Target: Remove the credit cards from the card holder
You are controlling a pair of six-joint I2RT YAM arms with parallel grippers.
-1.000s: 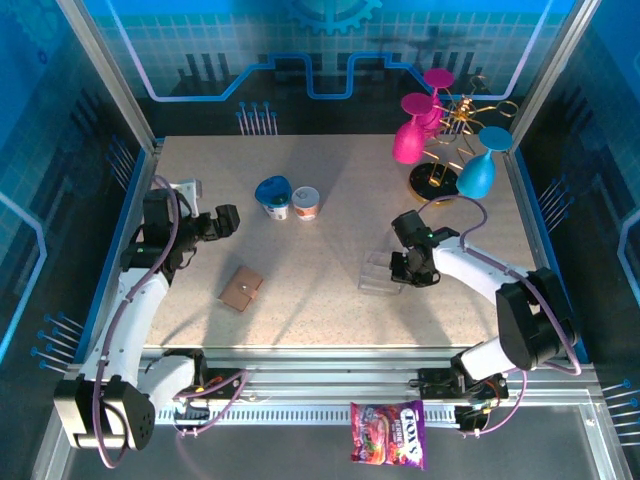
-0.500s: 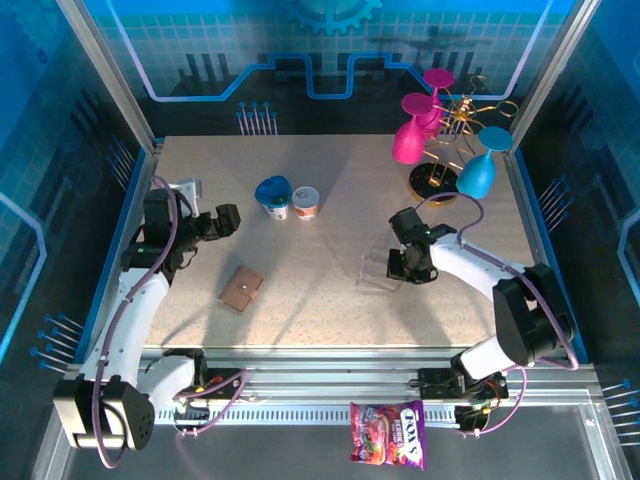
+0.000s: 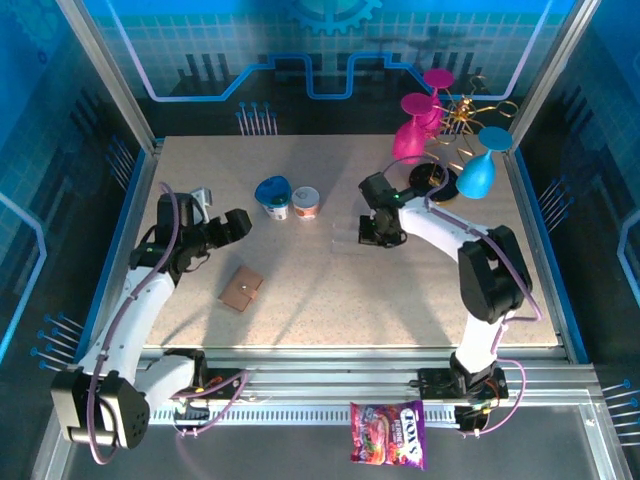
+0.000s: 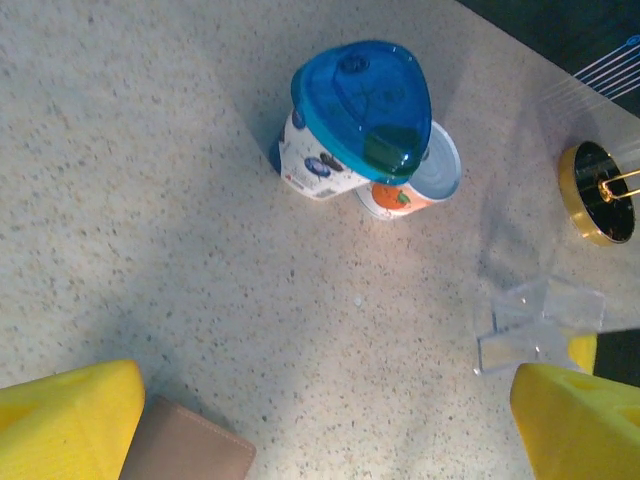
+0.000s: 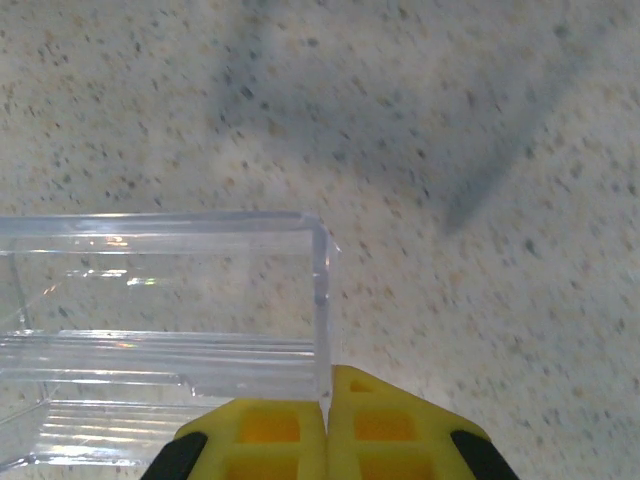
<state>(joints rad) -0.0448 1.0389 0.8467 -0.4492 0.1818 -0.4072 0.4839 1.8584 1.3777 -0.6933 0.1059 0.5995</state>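
The card holder (image 3: 241,288) lies closed on the table (image 3: 330,300), near the left gripper (image 3: 236,225), whose jaws are spread. It seems light, soft leather; take one edge. The right gripper (image 5: 327,408) pinches a clear plastic box (image 5: 160,300).

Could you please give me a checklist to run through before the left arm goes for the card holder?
1. Left gripper jaws wide open: ok.
2. Card holder closed, flat, nothing on it: ok.
3. Card holder centred below the left gripper: not ok, it lies at the left wrist view's lower edge.
4. Right gripper shut on the clear plastic piece, away from the card holder: ok.
5. Credit cards inside: cannot tell.
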